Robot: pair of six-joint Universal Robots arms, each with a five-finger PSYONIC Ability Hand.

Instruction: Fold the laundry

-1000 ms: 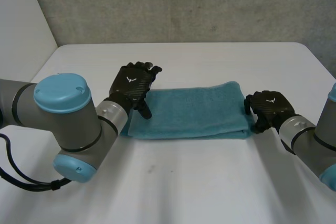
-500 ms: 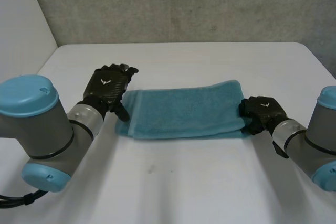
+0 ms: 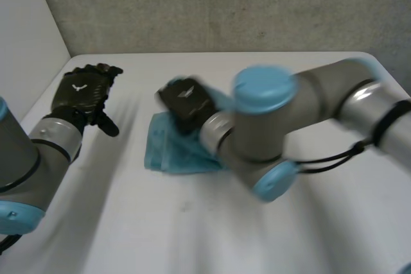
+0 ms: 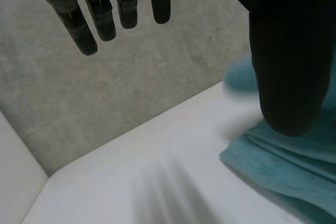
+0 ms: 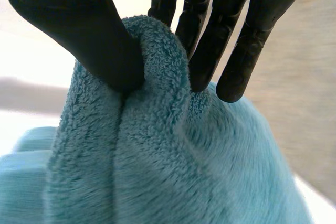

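Looked like you were mid-fold: your right hand (image 3: 185, 102) pinched one end of the towel (image 3: 171, 152) between thumb and fingers over its other end on the table (image 3: 192, 222), left hand (image 3: 80, 93) open, empty, alongside, with the laying-flat not done yet.

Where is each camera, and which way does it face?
Head view: behind the arms, looking down at the table; shows both arms, left hand, right hand.
Left wrist view: on that wrist, facing past its open hand toward the wall.
Right wrist view: on that wrist, facing its hand pinching the towel.
All share the towel.
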